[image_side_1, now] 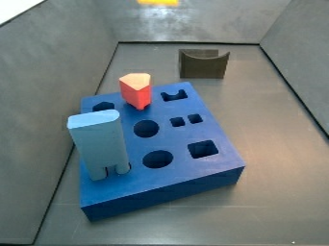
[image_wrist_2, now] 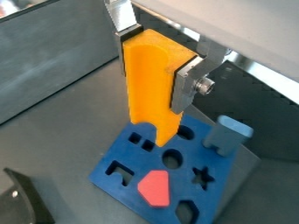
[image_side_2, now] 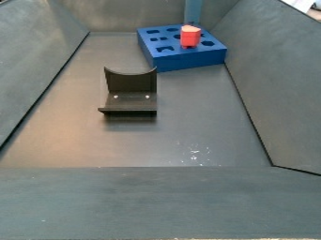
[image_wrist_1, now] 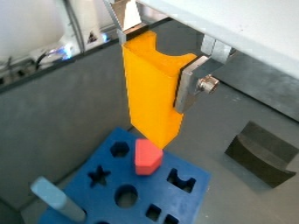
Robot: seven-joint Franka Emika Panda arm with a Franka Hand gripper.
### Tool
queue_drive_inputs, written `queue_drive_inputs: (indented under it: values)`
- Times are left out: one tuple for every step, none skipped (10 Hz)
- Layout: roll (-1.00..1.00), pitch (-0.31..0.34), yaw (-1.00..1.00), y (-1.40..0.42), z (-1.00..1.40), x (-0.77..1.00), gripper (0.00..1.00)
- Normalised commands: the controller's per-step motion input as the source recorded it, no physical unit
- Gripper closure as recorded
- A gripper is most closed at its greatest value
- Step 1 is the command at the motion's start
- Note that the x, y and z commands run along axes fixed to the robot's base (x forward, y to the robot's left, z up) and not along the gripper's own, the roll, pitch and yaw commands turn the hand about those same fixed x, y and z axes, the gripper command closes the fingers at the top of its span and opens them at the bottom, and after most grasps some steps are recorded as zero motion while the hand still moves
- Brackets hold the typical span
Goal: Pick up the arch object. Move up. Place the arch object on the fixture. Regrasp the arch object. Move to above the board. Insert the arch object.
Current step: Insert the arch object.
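Observation:
My gripper (image_wrist_1: 158,66) is shut on the arch object (image_wrist_1: 149,101), a yellow-orange block held upright by its upper end, with the arch notch between the fingers. Both wrist views show it hanging above the blue board (image_wrist_1: 111,162), lower end over the board's holes, clear of the top. The gripper (image_wrist_2: 158,61), block (image_wrist_2: 149,96) and board (image_wrist_2: 122,171) show the same. In a side view only the block's orange tip (image_side_1: 158,3) shows, high above the board (image_side_1: 193,168). The fixture (image_side_1: 202,62) stands empty beyond the board, also in the side view (image_side_2: 128,92).
A red-topped peg (image_side_1: 135,89) and a tall light-blue block (image_side_1: 96,142) stand in the board's holes. Several other holes are open. Sloping grey walls enclose the dark floor. The board sits at the far end in a side view (image_side_2: 182,52).

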Motion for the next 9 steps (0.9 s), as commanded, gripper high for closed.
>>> queue_drive_inputs:
  values:
    - [-0.17, -0.07, 0.67, 0.06, -0.37, 0.29, 1.0]
    - [-0.13, -0.034, 0.59, 0.18, -0.35, 0.34, 1.0]
    - [-0.09, -0.036, 0.51, 0.27, -0.37, 0.44, 1.0]
    - [-0.07, -0.044, 0.45, 0.32, -0.35, 0.52, 1.0]
    - [0.02, 0.0, 0.42, 0.37, -0.25, 0.39, 1.0]
    - [0.05, 0.0, 0.4, 0.33, -0.44, 0.27, 1.0]
    - [0.09, -0.023, 0.37, 0.26, -0.57, 0.13, 1.0]
    - [0.13, -0.124, 0.39, 0.19, -0.71, 0.0, 1.0]
    - [0.11, -0.174, 0.35, 0.1, -0.85, -0.09, 1.0]
